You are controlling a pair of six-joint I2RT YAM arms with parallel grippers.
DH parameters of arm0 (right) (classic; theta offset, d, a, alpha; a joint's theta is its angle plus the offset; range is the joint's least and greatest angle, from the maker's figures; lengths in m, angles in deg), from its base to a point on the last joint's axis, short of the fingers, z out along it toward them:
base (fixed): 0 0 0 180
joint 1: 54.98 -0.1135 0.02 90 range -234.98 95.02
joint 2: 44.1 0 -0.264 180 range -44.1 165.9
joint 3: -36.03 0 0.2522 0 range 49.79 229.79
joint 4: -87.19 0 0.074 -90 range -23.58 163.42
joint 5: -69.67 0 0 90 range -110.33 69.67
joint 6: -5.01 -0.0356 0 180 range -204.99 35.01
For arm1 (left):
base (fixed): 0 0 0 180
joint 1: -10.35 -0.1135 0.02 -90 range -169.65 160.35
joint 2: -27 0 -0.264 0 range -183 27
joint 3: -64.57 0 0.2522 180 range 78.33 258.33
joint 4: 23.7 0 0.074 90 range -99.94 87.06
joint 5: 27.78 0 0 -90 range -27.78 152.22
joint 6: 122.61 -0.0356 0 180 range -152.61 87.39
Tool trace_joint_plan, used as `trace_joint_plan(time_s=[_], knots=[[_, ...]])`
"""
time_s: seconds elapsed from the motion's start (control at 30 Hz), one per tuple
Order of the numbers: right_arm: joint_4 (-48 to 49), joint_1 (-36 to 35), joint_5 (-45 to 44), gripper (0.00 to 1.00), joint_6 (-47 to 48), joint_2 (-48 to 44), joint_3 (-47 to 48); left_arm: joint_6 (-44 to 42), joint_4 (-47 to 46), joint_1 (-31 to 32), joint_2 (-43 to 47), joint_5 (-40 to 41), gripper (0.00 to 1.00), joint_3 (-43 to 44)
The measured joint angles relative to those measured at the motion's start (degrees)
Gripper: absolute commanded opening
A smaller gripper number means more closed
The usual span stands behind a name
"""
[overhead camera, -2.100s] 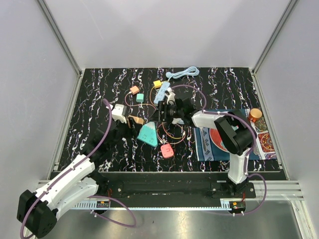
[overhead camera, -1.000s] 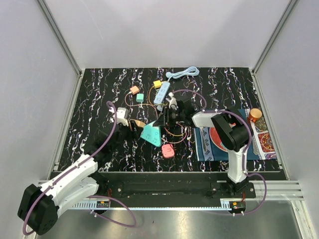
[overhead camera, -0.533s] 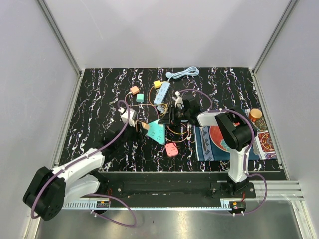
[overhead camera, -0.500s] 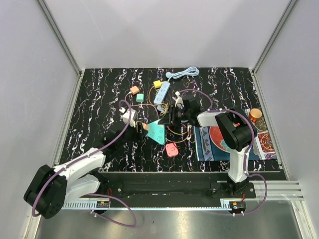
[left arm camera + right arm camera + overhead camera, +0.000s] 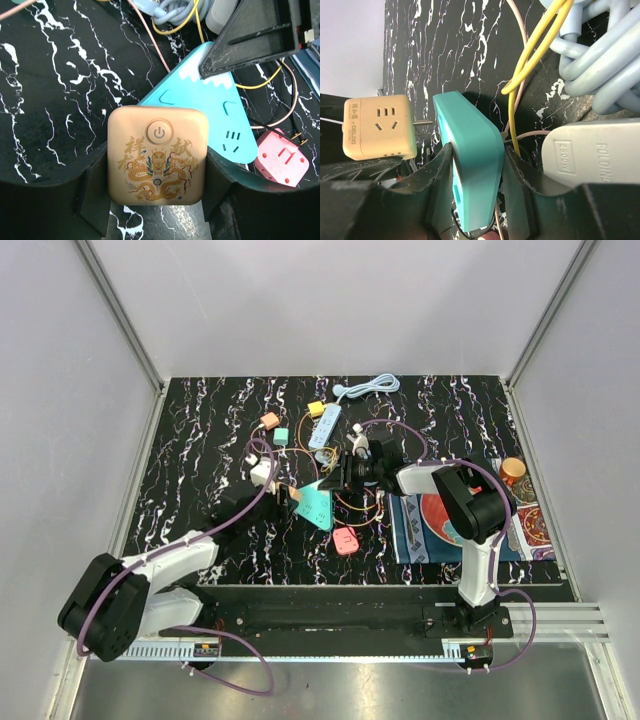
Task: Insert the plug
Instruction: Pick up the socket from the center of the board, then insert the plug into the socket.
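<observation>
Pink square plastic adaptor (image 5: 345,540): nearest, flat on the black white-veined bench (image 5: 200,430). Tan dragon-printed cube plug (image 5: 157,152): clamped in the left tool (image 5: 157,192), metal prongs (image 5: 422,121) aimed at the teal triangular power strip (image 5: 470,150) from just beside it. Teal strip: clamped on edge in the right tool (image 5: 477,192). Pale-blue oblong power strip (image 5: 325,425): farthest, its cable (image 5: 370,388) coiled behind.

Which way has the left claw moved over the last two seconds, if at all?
Yes: rightward in the top view. The left claw, gripping the beige cube, now sits below the mint cube, which stayed put.
</observation>
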Motion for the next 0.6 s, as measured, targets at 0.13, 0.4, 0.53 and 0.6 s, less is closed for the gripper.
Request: trace_joint_plan(time_s=[0.13, 0.4, 0.53, 0.6], knots=[[0.31, 0.02, 0.33, 0.24, 0.00, 0.00, -0.07, -0.28, -2.62, -1.22, -1.01, -1.70, 0.00, 0.00], [0.37, 0.31, 0.76, 0.24, -0.11, 0.02, -0.09, -0.31, -5.68, -3.30, -4.85, -5.88, 0.00, 0.70], [0.39, 0.37, 0.92, 0.23, -0.15, 0.02, -0.09, -0.33, -6.71, -3.30, -5.77, -6.82, 0.00, 0.98], [0.39, 0.39, 0.96, 0.23, -0.17, 0.02, -0.11, -0.35, -7.02, -3.30, -6.10, -7.08, 0.00, 1.11]])
